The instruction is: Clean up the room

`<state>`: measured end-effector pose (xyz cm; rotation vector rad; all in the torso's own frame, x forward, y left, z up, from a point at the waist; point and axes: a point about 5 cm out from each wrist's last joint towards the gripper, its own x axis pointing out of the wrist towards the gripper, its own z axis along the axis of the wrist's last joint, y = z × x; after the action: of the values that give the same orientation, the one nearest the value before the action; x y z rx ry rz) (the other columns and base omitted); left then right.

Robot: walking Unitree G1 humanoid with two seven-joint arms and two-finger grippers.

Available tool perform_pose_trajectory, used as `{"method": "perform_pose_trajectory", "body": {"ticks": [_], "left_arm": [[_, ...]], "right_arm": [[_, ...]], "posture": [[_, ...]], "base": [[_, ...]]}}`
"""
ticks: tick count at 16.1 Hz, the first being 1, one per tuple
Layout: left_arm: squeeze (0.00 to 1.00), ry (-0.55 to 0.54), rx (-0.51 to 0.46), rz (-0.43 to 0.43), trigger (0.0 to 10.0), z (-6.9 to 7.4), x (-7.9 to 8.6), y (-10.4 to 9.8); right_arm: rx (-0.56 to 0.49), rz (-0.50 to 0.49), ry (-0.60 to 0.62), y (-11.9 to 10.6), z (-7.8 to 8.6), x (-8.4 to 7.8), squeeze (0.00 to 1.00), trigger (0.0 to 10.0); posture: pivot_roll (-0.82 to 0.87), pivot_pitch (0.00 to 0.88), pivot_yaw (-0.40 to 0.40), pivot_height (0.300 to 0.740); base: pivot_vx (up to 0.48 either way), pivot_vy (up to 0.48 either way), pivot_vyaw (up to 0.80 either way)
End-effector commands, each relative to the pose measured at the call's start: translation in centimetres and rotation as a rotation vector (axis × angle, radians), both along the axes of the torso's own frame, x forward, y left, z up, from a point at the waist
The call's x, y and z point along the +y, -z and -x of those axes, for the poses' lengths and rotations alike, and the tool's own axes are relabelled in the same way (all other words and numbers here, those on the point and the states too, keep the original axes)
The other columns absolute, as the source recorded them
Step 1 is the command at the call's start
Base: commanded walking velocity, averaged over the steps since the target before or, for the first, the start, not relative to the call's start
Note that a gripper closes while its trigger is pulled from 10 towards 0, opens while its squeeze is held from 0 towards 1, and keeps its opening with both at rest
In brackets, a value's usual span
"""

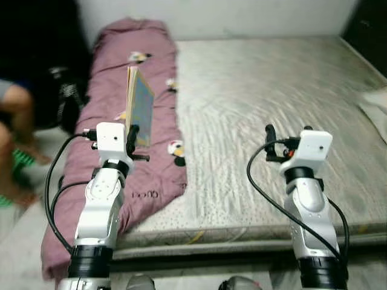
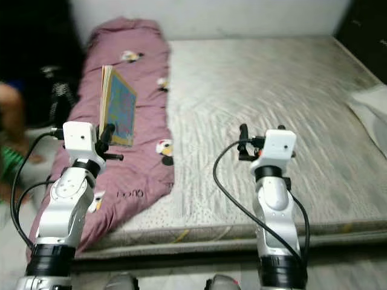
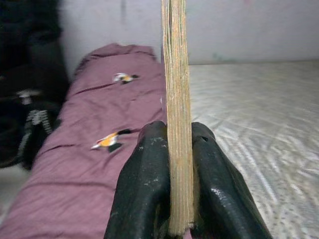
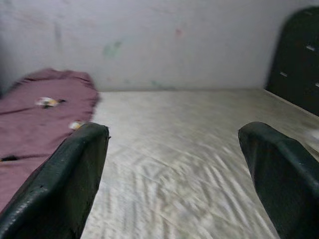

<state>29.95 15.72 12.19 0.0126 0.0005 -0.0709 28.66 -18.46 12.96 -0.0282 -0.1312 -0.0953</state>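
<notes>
The left gripper point(image 3: 180, 189) clamps a thin picture book point(image 1: 139, 106) upright above the purple quilt point(image 1: 130, 175) at ten o'clock; the right gripper point(image 4: 179, 174) gapes empty over the mattress point(image 1: 272, 90). Stowing the book likely remains.

Bare grey mattress point(image 1: 272, 103) spans centre and right of frame, open to passage. Mauve quilt point(image 1: 121, 121) blocks the left strip. A person's leg point(image 1: 15, 115) occupies the far-left floor.
</notes>
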Motion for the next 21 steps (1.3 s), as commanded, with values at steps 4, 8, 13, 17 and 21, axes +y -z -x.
{"method": "perform_pose_trajectory", "body": {"ticks": [4,8,13,17,21], "left_arm": [[0.0,-0.006,-0.054,0.006,10.0,-0.3,-0.1,-1.0],[0.0,-0.003,-0.054,0.009,10.0,-0.3,-0.2,-1.0],[0.0,-0.003,-0.054,0.012,10.0,-0.3,-0.4,-0.9],[0.0,-0.003,-0.056,0.018,10.0,-0.4,-0.6,-0.9],[0.0,0.02,-0.09,0.055,10.0,-0.4,-1.2,-1.4]], "right_arm": [[0.002,-0.005,-0.004,0.0,-0.2,0.0,0.0,10.0],[0.002,-0.007,-0.003,0.0,-0.2,-0.1,0.0,10.0],[0.005,-0.004,-0.006,0.0,-0.1,-0.2,0.0,10.0],[0.007,-0.001,-0.009,0.0,-0.2,-0.2,0.0,10.0],[0.008,0.0,-0.013,0.1,-0.2,-0.1,0.0,10.0]], "posture": [[-0.06,0.0,0.032,0.74],[-0.06,0.0,0.031,0.74],[-0.06,0.0,0.023,0.74],[-0.06,0.0,0.023,0.74],[-0.05,0.0,0.018,0.74]], "base": [[0.0,-0.289,0.1],[0.0,-0.286,0.0],[0.0,-0.286,0.0],[0.0,-0.288,0.0],[0.0,-0.142,0.0]]}}
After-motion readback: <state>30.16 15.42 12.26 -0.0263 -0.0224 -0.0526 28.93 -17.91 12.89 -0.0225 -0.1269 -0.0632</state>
